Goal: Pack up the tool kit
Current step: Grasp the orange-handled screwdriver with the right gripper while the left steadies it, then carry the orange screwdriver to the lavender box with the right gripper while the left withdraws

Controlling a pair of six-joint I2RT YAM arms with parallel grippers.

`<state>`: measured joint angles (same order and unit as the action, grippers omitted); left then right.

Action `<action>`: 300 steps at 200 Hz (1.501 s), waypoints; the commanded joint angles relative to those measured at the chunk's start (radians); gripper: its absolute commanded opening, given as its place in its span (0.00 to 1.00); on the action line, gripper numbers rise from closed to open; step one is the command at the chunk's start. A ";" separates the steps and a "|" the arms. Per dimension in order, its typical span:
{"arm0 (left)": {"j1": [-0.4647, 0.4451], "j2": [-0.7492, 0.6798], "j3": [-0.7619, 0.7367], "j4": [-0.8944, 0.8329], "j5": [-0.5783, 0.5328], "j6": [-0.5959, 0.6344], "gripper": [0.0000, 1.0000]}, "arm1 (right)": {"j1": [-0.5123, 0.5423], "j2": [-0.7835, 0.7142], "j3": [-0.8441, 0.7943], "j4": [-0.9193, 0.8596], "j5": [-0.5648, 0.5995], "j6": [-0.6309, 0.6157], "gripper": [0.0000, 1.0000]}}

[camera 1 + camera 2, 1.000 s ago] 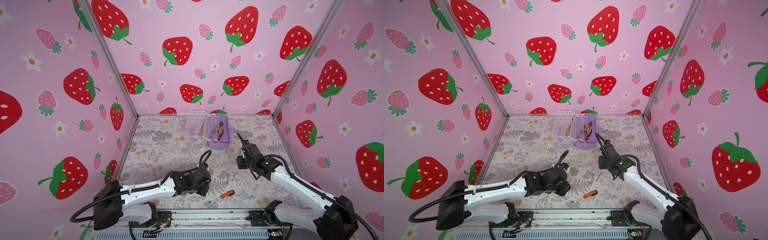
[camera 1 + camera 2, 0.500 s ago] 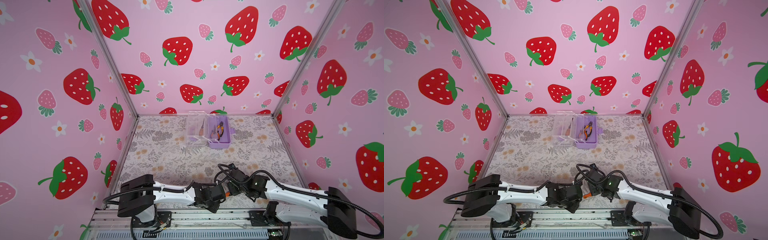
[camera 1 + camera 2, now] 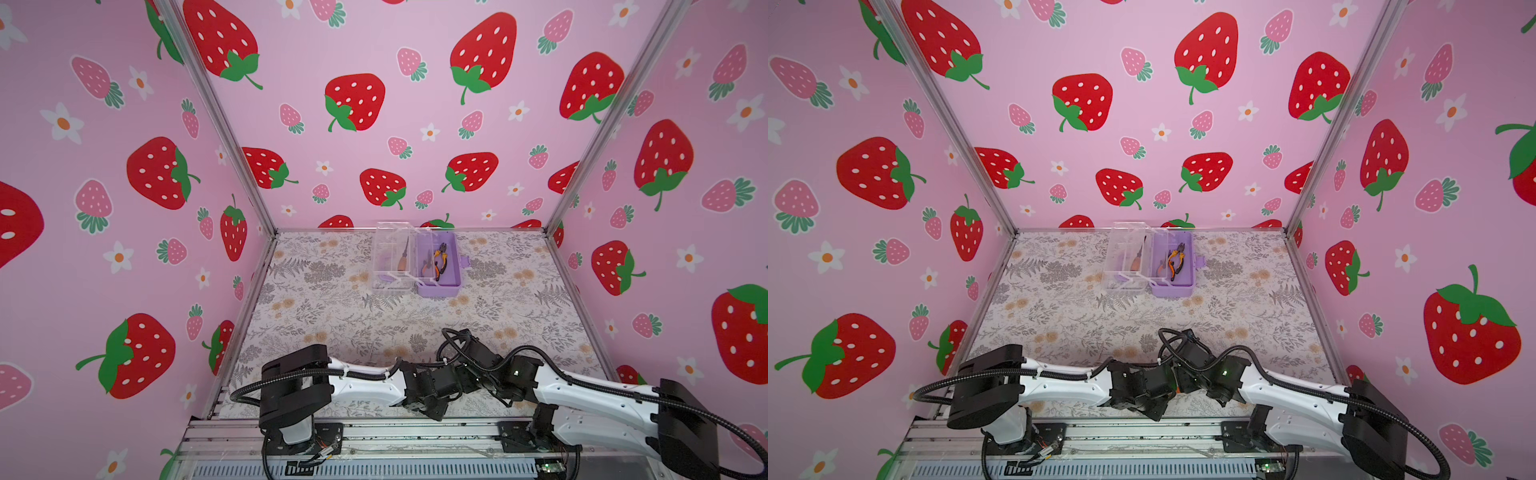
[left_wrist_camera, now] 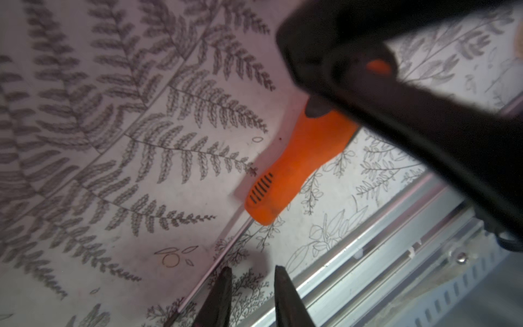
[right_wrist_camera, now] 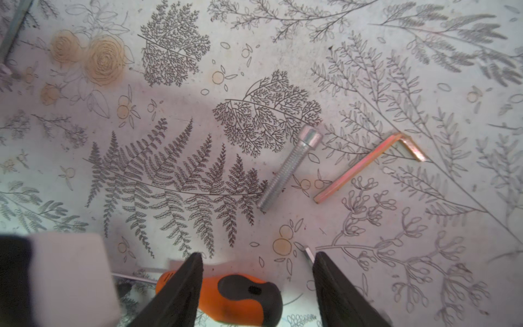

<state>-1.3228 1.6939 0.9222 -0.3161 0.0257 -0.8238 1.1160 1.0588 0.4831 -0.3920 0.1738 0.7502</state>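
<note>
Lilac plastic marks the one tool kit box (image 3: pixel 440 287), which stands at the far end of the floral mat (image 3: pixel 332 307) near the back wall. Its clear lid (image 3: pixel 388 257) lies open just beside it. We count two pliers in the lilac half: larger pliers (image 3: pixel 441 259) with orange-and-black handles and smaller pliers (image 3: pixel 426 266) just beside them. One orange-handled screwdriver (image 3: pixel 402 259) rests in the lid. A second screwdriver (image 5: pixel 226 294) lies on the mat at the near edge, well apart from the box. Near it we count one silver bolt (image 5: pixel 291 167), one L-shaped hex key (image 5: pixel 365 170) and the tip of one more small metal piece (image 5: pixel 309 252).

The right gripper (image 5: pixel 258 254) stands wide open astride the second screwdriver's handle. One finger covers the orange part, and mat shows between the black end and the other finger, so we see nothing clamped. The left gripper (image 4: pixel 252 271) is parted only narrowly, with bare mat between its tips, and it holds nothing.

Only the right wrist view gives us the bolt and the hex key. In both top views the left arm (image 3: pixel 365 380) and right arm (image 3: pixel 582 388) crowd low over that spot. Only the top views show the box (image 3: pixel 1173 289) and its contents. The left wrist view adds a right finger (image 4: pixel 368 93) crossing above the second screwdriver (image 4: pixel 297 161).
</note>
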 commanded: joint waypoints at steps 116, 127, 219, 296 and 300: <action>0.264 0.045 -0.054 0.115 0.005 0.028 0.29 | -0.138 0.023 -0.092 0.252 -0.334 -0.042 0.63; 0.280 0.057 -0.047 0.127 0.015 0.036 0.29 | -0.138 0.017 -0.098 0.238 -0.331 -0.040 0.62; 0.358 0.148 0.027 0.197 0.136 0.061 0.27 | 0.072 0.138 -0.018 0.015 -0.032 0.026 0.52; 0.428 -0.061 -0.019 0.173 0.169 0.063 0.28 | 0.137 0.307 0.059 0.049 0.019 0.109 0.15; 0.432 -0.078 -0.023 0.166 0.166 0.064 0.28 | 0.137 0.302 0.059 0.049 0.019 0.112 0.14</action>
<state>-0.9157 1.7161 0.9188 -0.1020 0.1844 -0.7639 1.2461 1.3361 0.5598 -0.3103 0.1913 0.8139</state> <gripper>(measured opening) 0.275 0.179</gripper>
